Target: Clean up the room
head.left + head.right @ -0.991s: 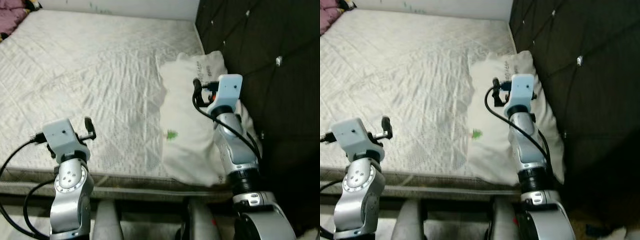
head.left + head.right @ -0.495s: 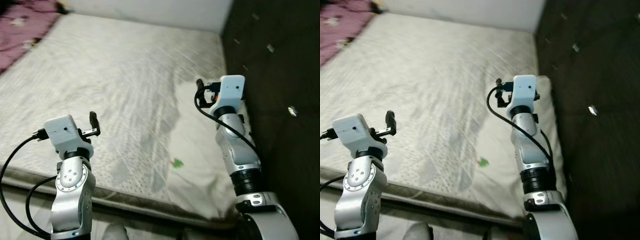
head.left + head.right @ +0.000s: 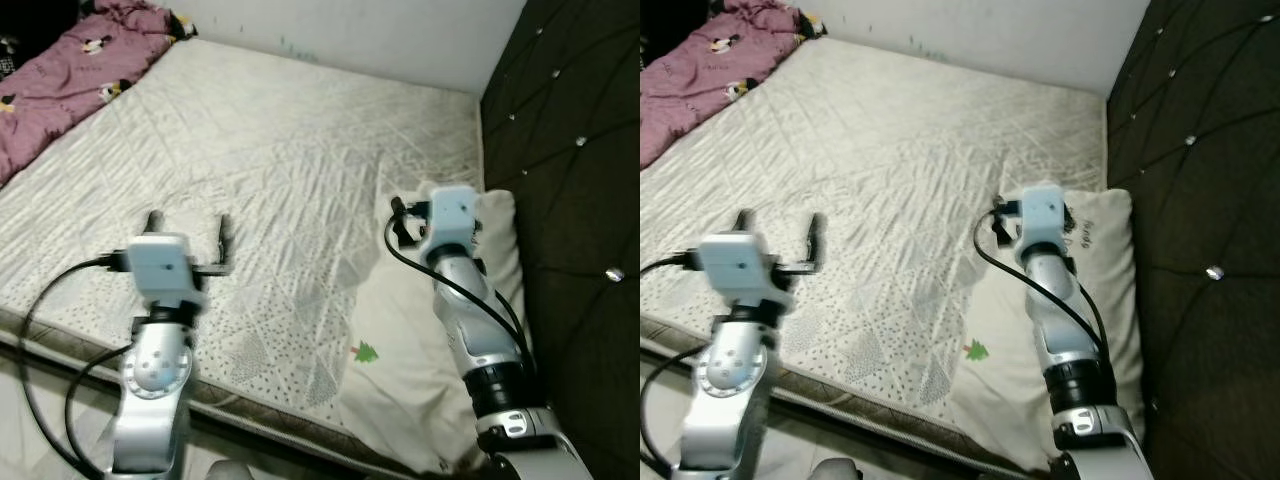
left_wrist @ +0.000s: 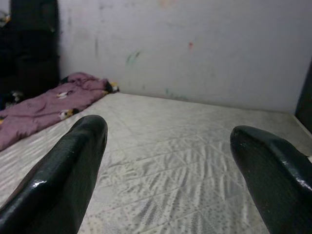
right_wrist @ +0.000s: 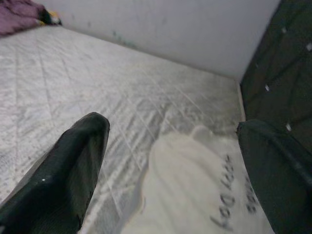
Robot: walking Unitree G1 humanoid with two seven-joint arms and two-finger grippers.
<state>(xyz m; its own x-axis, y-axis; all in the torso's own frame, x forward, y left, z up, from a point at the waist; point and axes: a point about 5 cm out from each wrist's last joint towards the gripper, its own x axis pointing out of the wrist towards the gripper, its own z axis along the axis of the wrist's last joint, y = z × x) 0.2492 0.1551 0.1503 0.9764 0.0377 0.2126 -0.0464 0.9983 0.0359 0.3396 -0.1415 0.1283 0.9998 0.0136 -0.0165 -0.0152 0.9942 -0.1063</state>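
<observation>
Quilted off-white mattress (image 3: 270, 170) stretches before me, its diamond stitching creased and its near edge speckled with small dark dots. My view has swung since a second ago, and I take that as my own turn, not the bedding shifting: the crumpled purple blanket (image 3: 70, 70) with its cartoon print has come into sight at ten o'clock, bunched against the far corner near the pale wall (image 4: 195, 44). My left gripper (image 3: 186, 238) has risen to eleven o'clock over the mattress edge, its two black fingers (image 4: 63, 170) spread wide and empty. My right gripper (image 5: 170, 185) hovers at one o'clock over the white pillow (image 3: 400, 370), likewise wide apart and holding nothing. That pillow, soft and rumpled, bears a small green tree mark (image 3: 364, 352) and dark lettering (image 5: 234, 195), and it lies flat along the mattress side at one o'clock, touching the dark tufted headboard (image 3: 570, 130) with its shiny buttons. I judge that nothing has been tidied yet: the turn reads as a survey, and it has brought the blanket, the likeliest thing to straighten or fold, into range of planning though well apart from either gripper. The pillow sits just under my right gripper and looks the nearer job; being limp cloth, it would likely sag if pinched at one corner.
</observation>
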